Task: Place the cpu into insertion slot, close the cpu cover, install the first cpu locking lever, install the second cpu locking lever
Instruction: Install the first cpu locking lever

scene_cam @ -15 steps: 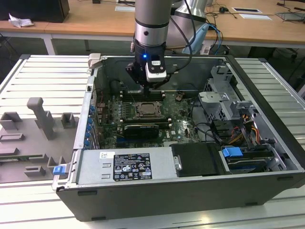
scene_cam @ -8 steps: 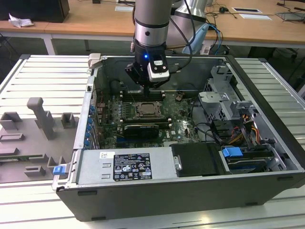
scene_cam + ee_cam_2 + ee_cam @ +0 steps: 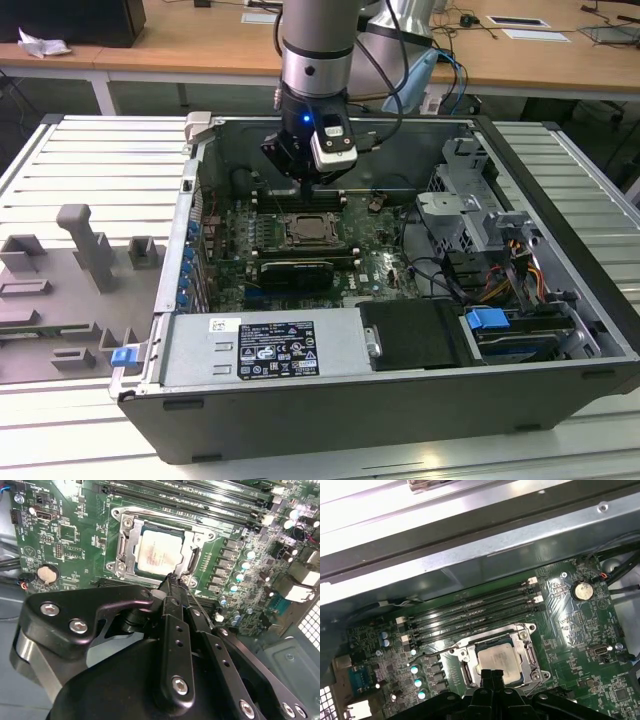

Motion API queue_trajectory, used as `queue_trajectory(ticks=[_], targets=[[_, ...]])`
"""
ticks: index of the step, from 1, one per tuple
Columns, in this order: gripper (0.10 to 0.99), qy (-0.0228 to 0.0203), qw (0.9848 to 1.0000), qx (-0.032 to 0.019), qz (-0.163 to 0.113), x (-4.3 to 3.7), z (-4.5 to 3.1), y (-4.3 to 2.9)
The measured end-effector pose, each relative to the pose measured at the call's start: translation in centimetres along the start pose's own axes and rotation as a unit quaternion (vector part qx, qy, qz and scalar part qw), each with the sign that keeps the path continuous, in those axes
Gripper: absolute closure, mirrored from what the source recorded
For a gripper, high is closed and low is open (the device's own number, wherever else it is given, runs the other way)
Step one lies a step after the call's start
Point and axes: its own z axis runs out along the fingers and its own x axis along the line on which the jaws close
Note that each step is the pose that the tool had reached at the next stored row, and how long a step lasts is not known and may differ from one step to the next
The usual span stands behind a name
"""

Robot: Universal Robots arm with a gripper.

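Ribbed metal tabletop (image 3: 90, 170) carries the work, with wooden desks (image 3: 200, 40) behind it. At the exterior view's left stand grey fixture blocks (image 3: 85, 245). Next comes the open computer case (image 3: 300, 420), lying on its side with the green circuit board (image 3: 230, 240) exposed.

The arm (image 3: 315, 50) descends into the case near its middle. Its gripper (image 3: 308, 185) hangs just above the far edge of the socket (image 3: 165, 527).

The processor chip (image 3: 159, 554) is seated in the socket with its pale metal top facing up. The cover plate (image 3: 125, 545) lies flat around it, so the chip shows through the window. In the first wrist view a thin wire lever (image 3: 435, 653) stands out beside the plate; whether it is latched cannot be determined.

In both wrist views the fingers (image 3: 172, 587) are pressed together with nothing between them. The tips sit at the socket's edge, just beside the chip (image 3: 500, 660).

Long black memory slots (image 3: 470, 612) run beside the socket, and a coin battery (image 3: 581, 590) sits on the board beyond them.

At the exterior view's right are a metal drive cage (image 3: 470, 200) and a blue tab (image 3: 488, 322).
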Motion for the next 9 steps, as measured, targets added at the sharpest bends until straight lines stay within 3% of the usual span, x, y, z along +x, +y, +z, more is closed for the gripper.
queue_trajectory(ticks=[9], targets=[[0.98, 0.0, 1.0, 0.0001, 0.0, 0.46, 0.0, -0.14]])
